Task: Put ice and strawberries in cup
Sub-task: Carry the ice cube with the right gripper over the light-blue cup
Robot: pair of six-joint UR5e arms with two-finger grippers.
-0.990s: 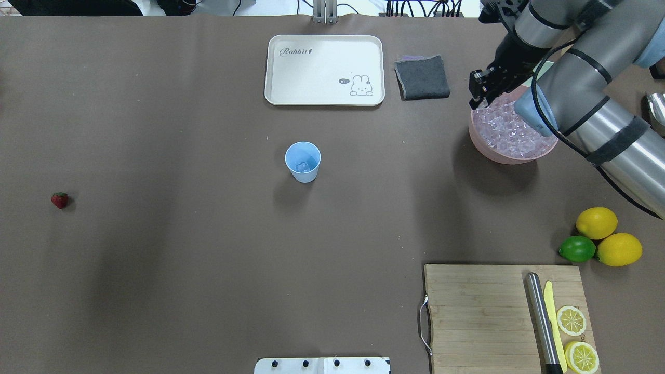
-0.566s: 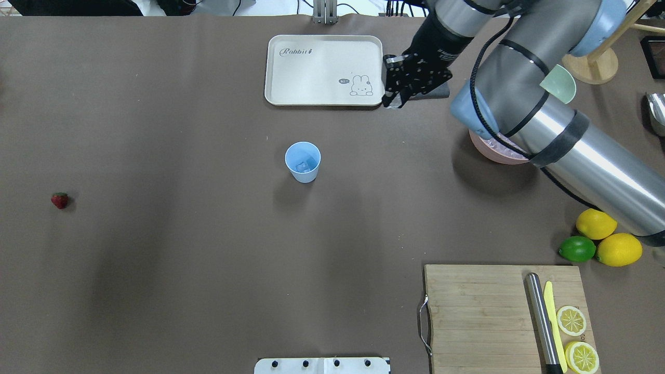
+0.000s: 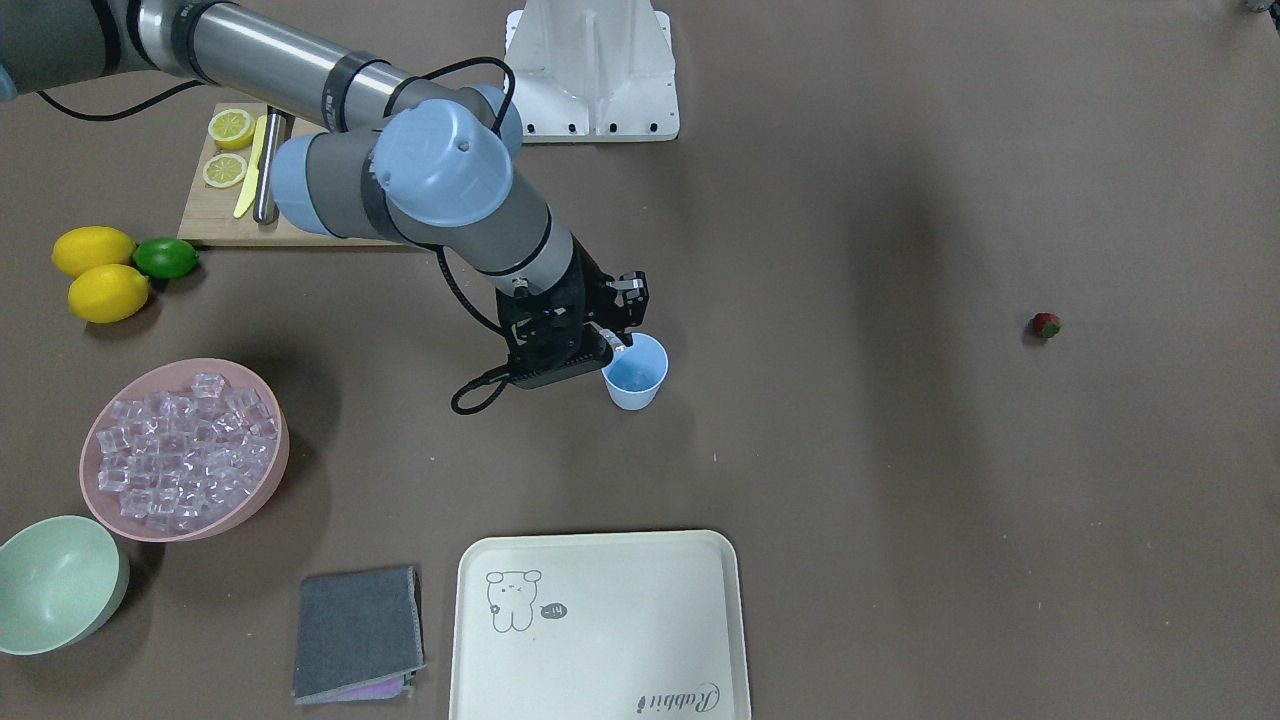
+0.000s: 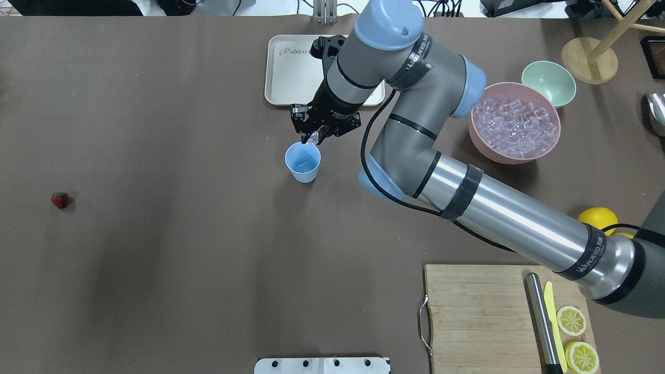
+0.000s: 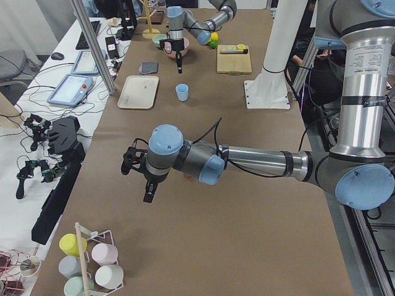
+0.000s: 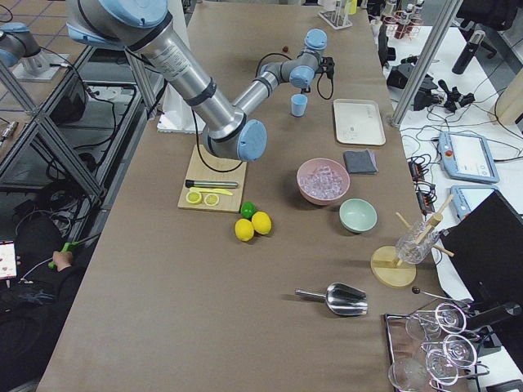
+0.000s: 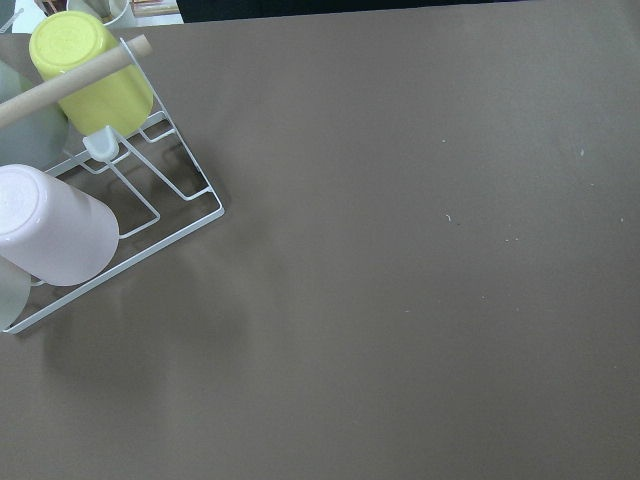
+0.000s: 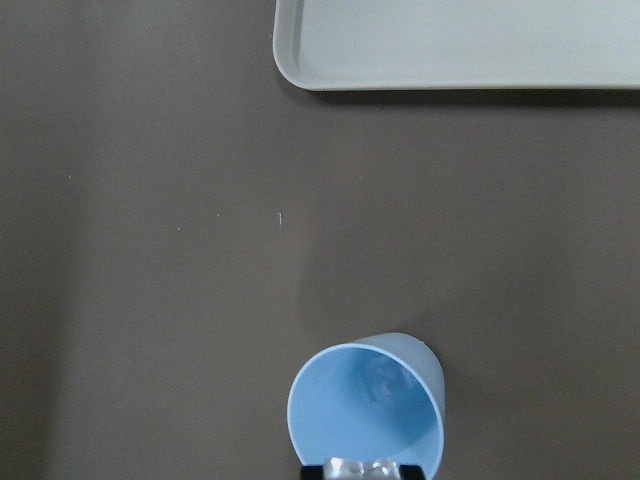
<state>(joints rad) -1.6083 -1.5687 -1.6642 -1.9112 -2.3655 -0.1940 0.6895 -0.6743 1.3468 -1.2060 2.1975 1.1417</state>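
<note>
Front view: the right gripper (image 3: 612,340) hangs at the rim of the cup (image 3: 636,375), which stands mid-table on the brown table (image 3: 900,450).

Overhead: the strawberry (image 4: 60,200) lies well apart, far to the left.

Left side view: the left gripper (image 5: 148,185) hovers over bare cloth; whether it is open or closed I cannot tell.

Right wrist view: the right gripper pinches an ice cube (image 8: 362,467) over the cup's mouth. I judge this is the ice step, and the next move is to release the cube.

The right hand (image 6: 325,82) hangs just beside the upright light-blue cup (image 6: 299,104).
</note>
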